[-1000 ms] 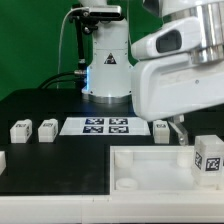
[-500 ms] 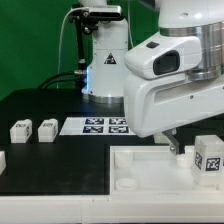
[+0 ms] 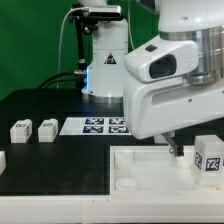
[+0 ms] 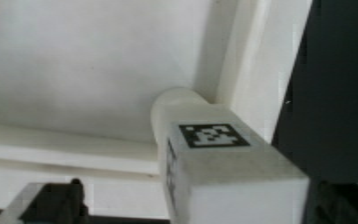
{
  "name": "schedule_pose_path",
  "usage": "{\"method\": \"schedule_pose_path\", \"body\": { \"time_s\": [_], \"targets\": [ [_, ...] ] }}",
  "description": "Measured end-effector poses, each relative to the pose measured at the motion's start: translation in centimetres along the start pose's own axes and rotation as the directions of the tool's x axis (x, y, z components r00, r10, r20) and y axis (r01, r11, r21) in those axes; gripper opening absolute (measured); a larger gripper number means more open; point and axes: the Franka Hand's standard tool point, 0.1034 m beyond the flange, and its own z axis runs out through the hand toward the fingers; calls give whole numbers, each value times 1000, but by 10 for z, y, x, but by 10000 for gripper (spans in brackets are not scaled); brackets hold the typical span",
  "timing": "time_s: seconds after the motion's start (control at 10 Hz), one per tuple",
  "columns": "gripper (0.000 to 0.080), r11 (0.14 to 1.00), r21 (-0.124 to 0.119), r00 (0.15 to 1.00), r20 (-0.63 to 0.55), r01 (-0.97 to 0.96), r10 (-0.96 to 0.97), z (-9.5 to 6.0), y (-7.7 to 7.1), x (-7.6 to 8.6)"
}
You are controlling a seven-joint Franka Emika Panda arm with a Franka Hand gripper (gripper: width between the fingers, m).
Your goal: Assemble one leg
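Note:
In the wrist view a leg [image 4: 233,175], a small white block with a square tag on its face, stands between my gripper's [image 4: 202,212] jaws. A gap shows between the dark left fingertip [image 4: 51,203] and the leg, so the gripper is open around it. In the exterior view this leg stands at the right in the tray; only one dark fingertip [image 3: 173,146] shows, low at the far edge of the large white tray [image 3: 150,158]. Two more legs [image 3: 20,130] [image 3: 46,129] stand at the exterior view's left.
The marker board [image 3: 98,125] lies flat behind the tray, partly covered by the arm. A white piece [image 3: 2,160] shows at the exterior view's left edge. The robot base [image 3: 105,65] stands at the back. The tray's wall [image 4: 247,60] runs beside the leg.
The arm has come down and toward the exterior view's left, covering the leg next to the marker board. Over the last half second it has barely moved.

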Motion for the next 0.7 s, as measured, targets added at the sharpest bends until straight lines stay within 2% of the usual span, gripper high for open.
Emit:
{"method": "schedule_pose_path", "body": {
  "time_s": [0.1, 0.2, 0.3, 0.4, 0.5, 0.7],
  "targets": [
    [649, 999, 7, 999, -30, -32, 33, 2, 3, 3],
    [540, 998, 7, 998, -29, -61, 61, 2, 3, 3],
    [376, 999, 7, 998, -29, -52, 52, 2, 2, 3],
    [376, 997, 9, 996, -29, -79, 79, 2, 2, 3],
    [291, 983, 12, 983, -28, -184, 184, 3, 1, 3],
    [292, 930, 18, 930, -25, -367, 367, 3, 0, 3]
  ]
}}
